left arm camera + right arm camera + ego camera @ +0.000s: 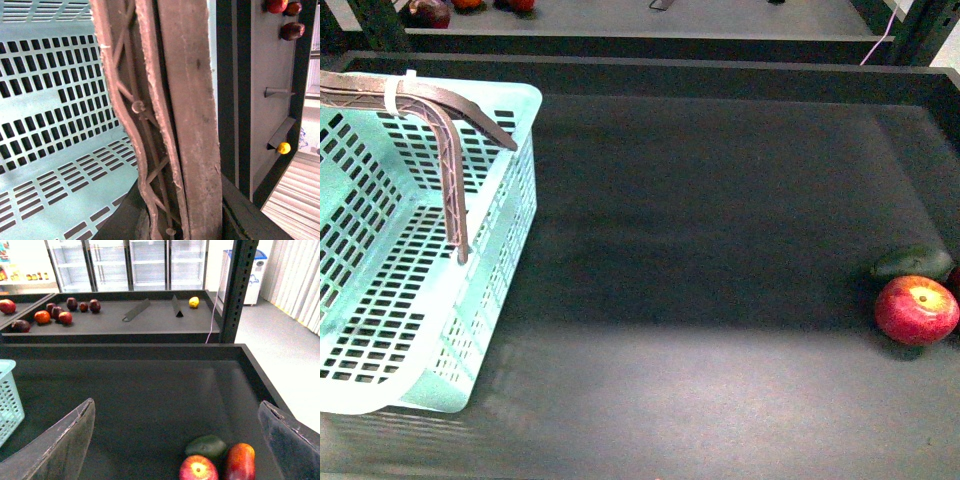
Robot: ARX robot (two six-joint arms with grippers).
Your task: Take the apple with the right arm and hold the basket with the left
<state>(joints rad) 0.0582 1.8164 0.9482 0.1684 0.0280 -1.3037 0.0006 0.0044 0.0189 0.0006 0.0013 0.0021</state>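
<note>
Basket: the pale turquoise basket [470, 300] is sitting on the dark table [700, 250] and is filling the left side of the front view, with its slotted walls and floor showing.
Handles: the two brown-mauve handles [440, 105] are lying pressed together, bound by a white zip tie [392, 95]. They are running out past the upper left edge of the front view.
Left claw: in the left wrist view the left claw [182, 217] is clenching around the paired handles. A dark finger [125, 217] is sitting against each side, so it is grasping the basket by them.
Apple: the red apple [916, 310] is resting on the table at the lower right edge of the front view, well apart from the basket. Its yellow patch and stem dimple are facing up.
Neighbours: a dull green oval fruit [912, 262] is lying just behind the apple and appears to be touching it. A red-orange fruit [240, 462] is lying just beside both.
Right claw: the right claw [176, 407] is hanging released over the table with its fingers [60, 445] spread wide. The apple is lying near it but apart from both fingers.
Back shelf: beyond the table a second shelf [150, 322] is carrying several dark red fruits [65, 317] and one yellow fruit [194, 302].
</note>
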